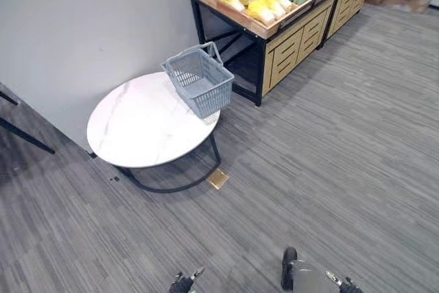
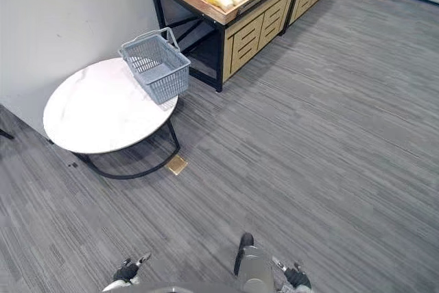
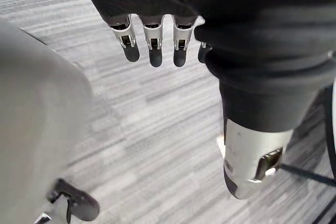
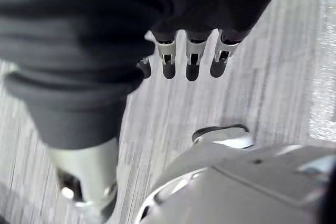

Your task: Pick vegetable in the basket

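Grey plastic mesh basket sits at round white marble tabletop edge; yellow-green cabbages on wooden shelf beyond. Left hand, right hand relaxed, empty. Risk: careless drop tips basket off.

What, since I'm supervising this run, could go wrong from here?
The basket sits at the round table's edge; a bump might tip it off.
The yellow vegetables lie packed together in the crate; pulling one could dislodge its neighbours.
The small brown block on the floor beside the table could catch a foot.
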Controlling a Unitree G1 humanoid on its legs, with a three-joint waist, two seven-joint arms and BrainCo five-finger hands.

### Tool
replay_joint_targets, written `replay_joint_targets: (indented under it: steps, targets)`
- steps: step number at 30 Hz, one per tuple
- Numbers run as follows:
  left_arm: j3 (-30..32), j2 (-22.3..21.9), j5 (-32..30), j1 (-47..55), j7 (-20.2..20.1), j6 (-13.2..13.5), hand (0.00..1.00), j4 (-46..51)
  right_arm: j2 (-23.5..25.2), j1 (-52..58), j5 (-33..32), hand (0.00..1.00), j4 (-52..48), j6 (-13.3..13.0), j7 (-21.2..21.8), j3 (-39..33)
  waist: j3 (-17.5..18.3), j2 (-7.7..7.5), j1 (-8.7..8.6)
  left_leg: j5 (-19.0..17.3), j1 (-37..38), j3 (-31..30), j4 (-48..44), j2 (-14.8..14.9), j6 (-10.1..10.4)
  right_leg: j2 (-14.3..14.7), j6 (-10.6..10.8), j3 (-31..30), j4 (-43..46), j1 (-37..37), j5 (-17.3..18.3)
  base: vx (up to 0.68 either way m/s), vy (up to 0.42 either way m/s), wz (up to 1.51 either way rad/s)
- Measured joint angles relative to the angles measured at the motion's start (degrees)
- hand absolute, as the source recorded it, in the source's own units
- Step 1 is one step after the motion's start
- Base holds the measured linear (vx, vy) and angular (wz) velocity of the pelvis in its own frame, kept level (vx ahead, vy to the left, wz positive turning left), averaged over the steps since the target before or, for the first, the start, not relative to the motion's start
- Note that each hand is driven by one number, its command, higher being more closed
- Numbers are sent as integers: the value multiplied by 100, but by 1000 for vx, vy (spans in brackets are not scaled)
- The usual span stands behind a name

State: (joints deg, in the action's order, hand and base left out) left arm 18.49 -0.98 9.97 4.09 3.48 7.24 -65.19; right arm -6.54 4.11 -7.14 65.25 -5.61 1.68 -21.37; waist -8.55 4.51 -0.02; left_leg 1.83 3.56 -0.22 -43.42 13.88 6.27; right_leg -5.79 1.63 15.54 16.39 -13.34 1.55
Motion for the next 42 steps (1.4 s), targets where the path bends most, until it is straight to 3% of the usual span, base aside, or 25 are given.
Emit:
replay_joint_targets:
  steps: [1, 5, 7, 9, 10, 11, 12, 13, 14, 16, 18, 21, 22, 23, 24, 26, 27, 29, 31, 32, 33, 35, 37, 40, 42]
  targets:
    - [1, 9, 13, -21, -6, 4, 0, 38, -23, -25, 0, 0, 51, 0, -16, 53, -33, 17, 36, 55, -358, 130, -962, 133, 163, 101, -10, 32, -282, 534, 9, 844, -295, 5]
    - [-28, 94, 55, -33, -13, 35, 0, 267, 84, -130, -10, 0, 91, -2, -34, 272, -89, -154, 133, -858, -1308, 944, -1868, 165, -75, 118, -45, 39, -1226, 1987, 119, 529, -149, -5]
    - [-73, 96, 96, -60, -12, 110, 0, 389, 144, -311, -34, 0, 121, 18, -20, 285, -103, -133, 213, -1237, -2015, 1235, -1166, 134, -79, 105, 132, 110, -1579, 2343, 273, 450, 8, -9]
    - [-90, 141, 111, -59, 5, 142, 0, 424, 232, -307, -62, 0, 82, 8, -22, 350, -124, -178, 227, -1272, -2165, 1557, 247, -38, -180, -35, 327, 226, -1667, 2603, 447, 421, 129, 13]
    - [-162, 146, 109, -45, 45, 143, 0, 418, 257, -234, -80, 0, 65, 9, -31, 389, -121, -181, 231, -1017, -2115, 1698, 1761, -244, -354, -138, 456, 315, -1674, 2823, 724, 357, 169, 21]
    - [-175, 140, 106, -34, 60, 142, 0, 413, 251, -229, -70, 0, 52, 5, -41, 399, -122, -156, 229, -871, -2077, 1705, 2319, -294, -389, -147, 524, 334, -1668, 2896, 823, 470, 242, 16]
    - [-144, 155, 115, -29, 64, 143, 0, 419, 260, -221, -61, 0, 51, 12, -74, 456, -119, -199, 286, -243, -2032, 1727, 2558, -375, -566, -212, 581, 324, -1663, 3008, 947, 484, 228, 17]
    - [-143, 260, 92, -50, 65, 143, 0, 436, 345, -223, -57, 0, 54, 8, -117, 643, -34, -367, 327, -340, -2055, 1836, 2552, -630, -721, -378, 425, 269, -1667, 3050, 1043, 581, 230, 24]
    - [-156, 368, 89, -57, 65, 147, 0, 435, 418, -279, -42, 0, 100, -1, -116, 794, 23, -569, 329, -509, -2164, 1856, 2437, -743, -826, -466, 339, 182, -1670, 2959, 855, 486, 164, 28]
    - [-151, 515, 24, -39, 66, 97, 0, 230, 494, -321, -3, 0, 110, -7, -114, 812, 24, -633, 366, -647, -2105, 1871, 2313, -833, -966, -561, 497, -53, -1531, 2955, 368, 477, 204, 22]
    - [-176, 584, -8, 54, 74, -11, 0, -22, 490, -273, 50, 0, 122, -8, -125, 687, 52, -654, 356, -794, -1682, 1919, 2574, -1017, -1060, -756, 621, -315, -548, 2695, 168, 550, 287, 21]
    - [-463, 701, -173, 250, 108, -157, 0, -101, 471, -242, 211, 0, 137, -9, -128, 400, 48, -693, 316, -970, -813, 1735, 3140, -1273, -1051, -1093, 1212, -854, 2732, 1440, -509, 350, 147, 30]
    - [-595, 762, -181, 300, 114, -195, 0, -98, 446, -241, 218, 0, 135, -13, -132, 371, 32, -689, 236, -1010, -437, 1602, 3293, -1348, -1043, -1154, 1155, -800, 3752, 1055, -466, 489, 124, 50]
    - [-642, 784, -178, 326, 123, -212, 0, -99, 440, -241, 219, 0, 110, -11, -132, 372, 27, -705, 201, -1013, -222, 1511, 3404, -1384, -1040, -1156, 1089, -708, 4104, 906, -371, 551, 71, 77]
    - [-744, 828, -177, 328, 134, -231, 0, -91, 408, -249, 252, 0, 89, -22, -134, 371, 13, -723, 171, -1014, 314, 1344, 3725, -1422, -1021, -1165, 870, -351, 4376, 625, 132, 356, 12, 64]
    - [-734, 824, -172, 275, 139, -228, 0, -86, 398, -281, 277, 0, 86, -26, -134, 334, 13, -721, 167, -1031, 566, 1184, 3865, -1418, -986, -1170, 705, -89, 3925, 391, 543, 376, -74, 75]
    - [-673, 784, -144, 215, 191, -220, 0, -83, 409, -288, 269, 0, 91, -47, -135, 157, 7, -712, 161, -1081, 659, 890, 3918, -1388, -901, -1132, 535, 22, 2817, 229, 742, 394, -213, 108]
    - [-459, 698, -115, 188, 252, -214, 0, -77, 414, -278, 273, 0, 101, -52, -147, 113, 5, -685, 167, -1186, 658, 467, 3896, -1214, -724, -886, 555, -287, 677, 365, 627, 317, -299, 109]
    - [-157, 637, -113, 213, 248, -186, 0, -70, 447, -272, 284, 0, 110, -26, -140, 107, 28, -733, 190, -1361, 588, 112, 3802, -1059, -447, -832, 536, -798, -614, 487, 82, 248, -341, 80]
    - [-40, 630, -112, 237, 242, -163, 0, -62, 473, -260, 288, 0, 114, -5, -138, 111, 52, -784, 193, -1439, 552, 30, 3745, -1036, -349, -851, 546, -924, -773, 508, -55, 329, -550, 75]
    - [180, 633, -112, 303, 240, -132, 0, -29, 538, -223, 332, 0, 118, 21, -135, 146, 107, -953, 222, -1577, 577, -97, 3692, -1001, -163, -935, 821, -941, -851, 579, -546, 257, -456, 65]
    - [328, 432, -128, 379, 225, -149, 0, -99, 386, -220, 491, 0, 116, 29, -133, 170, 204, -635, 221, -1420, 557, 12, 3742, -524, 27, -597, 646, -418, -683, 675, -281, 285, -429, 71]
    - [350, 302, -125, 425, 227, -117, 0, -130, 304, -238, 514, 0, 145, 33, -125, 176, 252, -446, 225, -1097, 590, 103, 4040, -270, 182, -405, 511, -141, -707, 784, -173, 249, -323, 63]
    - [503, 261, 26, 429, 173, -113, 0, -260, 255, -340, 622, 0, 315, 24, -117, 223, 272, -413, 237, -645, 562, 105, 4242, -141, 277, -251, 418, 150, -906, 940, -120, 148, -257, 43]
    - [552, 236, 110, 474, 140, -114, 0, -265, 246, -362, 620, 0, 336, 26, -131, 300, 268, -436, 235, -616, 411, 99, 3985, -110, 271, -234, 382, 311, -1031, 1123, -95, 52, -173, 40]
